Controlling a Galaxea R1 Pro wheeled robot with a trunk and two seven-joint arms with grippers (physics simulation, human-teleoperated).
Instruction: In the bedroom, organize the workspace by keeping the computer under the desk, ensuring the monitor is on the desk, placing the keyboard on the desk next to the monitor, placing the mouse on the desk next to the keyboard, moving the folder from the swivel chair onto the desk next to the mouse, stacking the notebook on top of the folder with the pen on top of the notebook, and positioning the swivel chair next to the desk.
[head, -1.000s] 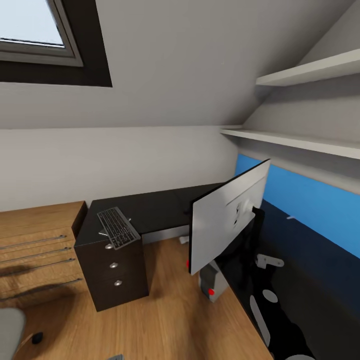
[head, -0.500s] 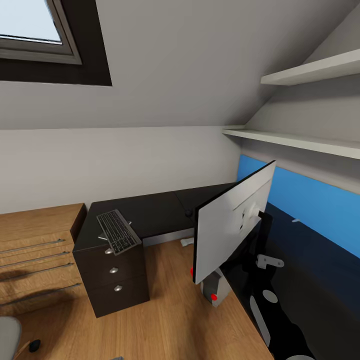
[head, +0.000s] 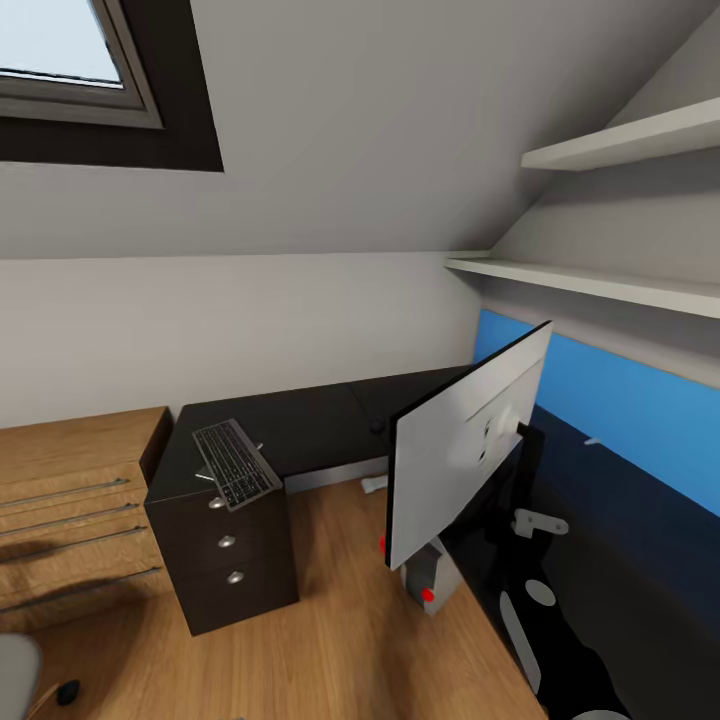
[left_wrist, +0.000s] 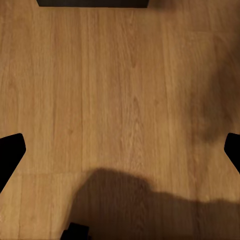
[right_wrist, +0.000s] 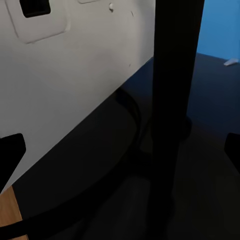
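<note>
The monitor (head: 455, 470) stands on the right wing of the black desk (head: 300, 425), its silver-white back toward me. In the right wrist view its black neck (right_wrist: 175, 90) rises between the fingers of my open right gripper (right_wrist: 120, 150), above the round base (right_wrist: 100, 190). The keyboard (head: 236, 464) lies on the desk over the drawer unit (head: 225, 545). A small grey case, the computer (head: 428, 572), stands on the floor under the desk edge. A thin white stick, the pen (head: 594, 440), lies by the blue wall. My left gripper (left_wrist: 120, 150) hangs open over bare wood floor.
A light-wood drawer chest (head: 70, 500) adjoins the desk on the left. The grey edge of the swivel chair (head: 15, 670) and a black castor (head: 68, 690) sit at the lower left. Two white shelves (head: 600, 285) jut from the sloped wall above the desk.
The whole picture shifted slightly in the first half second, so the camera moved. Since then nothing has visibly changed.
</note>
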